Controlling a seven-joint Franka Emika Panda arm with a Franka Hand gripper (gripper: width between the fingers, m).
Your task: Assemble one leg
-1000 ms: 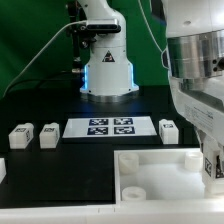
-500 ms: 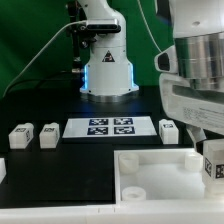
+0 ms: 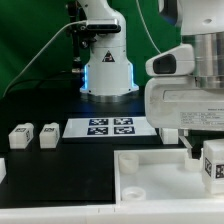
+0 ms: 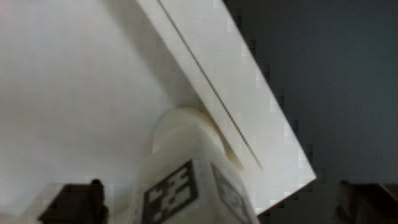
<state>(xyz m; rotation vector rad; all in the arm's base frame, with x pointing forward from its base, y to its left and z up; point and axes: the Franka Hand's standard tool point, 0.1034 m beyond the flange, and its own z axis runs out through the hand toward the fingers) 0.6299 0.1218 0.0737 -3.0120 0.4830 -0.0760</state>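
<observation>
A leg (image 3: 213, 166), a small white block with a black-and-white tag, stands upright at the near right corner of the white panel (image 3: 150, 175). My gripper (image 3: 206, 152) hangs straight over it. In the wrist view the leg (image 4: 192, 188) sits between my two dark fingers (image 4: 79, 202), with a gap on each side, so the gripper (image 4: 217, 208) is open around it. The panel's raised rim (image 4: 214, 80) runs away from the leg. Three more legs lie on the black table: two at the exterior view's left (image 3: 22, 135) (image 3: 48, 135) and one (image 3: 168, 128) behind the panel.
The marker board (image 3: 110, 127) lies flat behind the panel. The robot base (image 3: 107, 62) stands at the back with a cable at its left. Another white part (image 3: 2, 170) shows at the exterior view's left edge. My arm fills the upper right.
The hand has turned about its vertical axis above the leg, and its wide side now faces the camera. The leg has stayed in place at the panel's corner.
</observation>
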